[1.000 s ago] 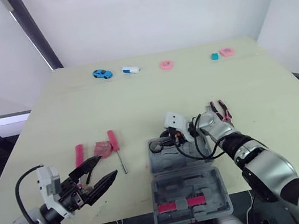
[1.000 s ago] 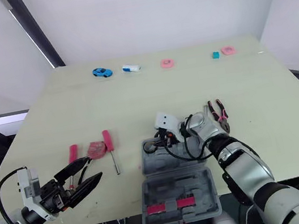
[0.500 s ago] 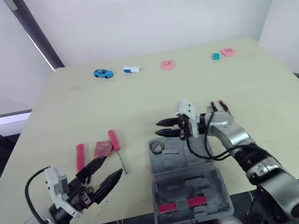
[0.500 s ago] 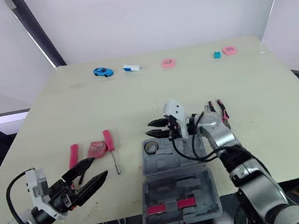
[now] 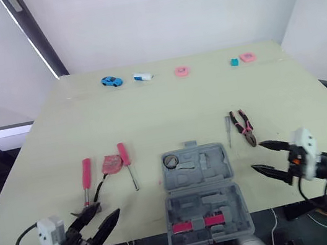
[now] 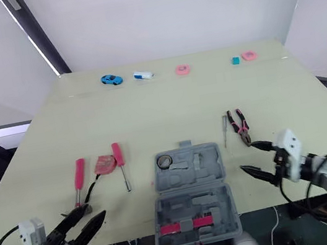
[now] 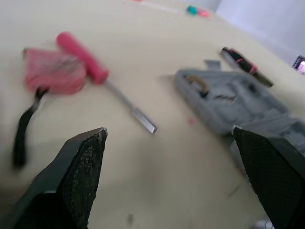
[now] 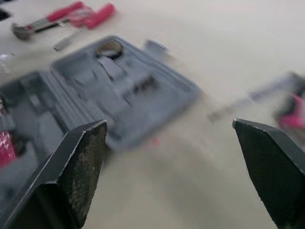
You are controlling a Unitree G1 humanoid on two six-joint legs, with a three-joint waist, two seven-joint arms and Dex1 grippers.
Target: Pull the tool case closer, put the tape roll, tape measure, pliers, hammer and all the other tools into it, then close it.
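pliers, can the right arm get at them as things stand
Probably yes: the pliers lie flat on the table just beyond the open right gripper, with nothing between them.

pliers [image 8: 292, 113] blurred, cut by edge; far-edge pink object [image 5: 181, 71] too small to identify.

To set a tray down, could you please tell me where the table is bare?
Bare: the middle of the table, between the toy car at the far edge and the tool case. Crowded: hammer, tape measure and screwdriver left of the case; pliers right.
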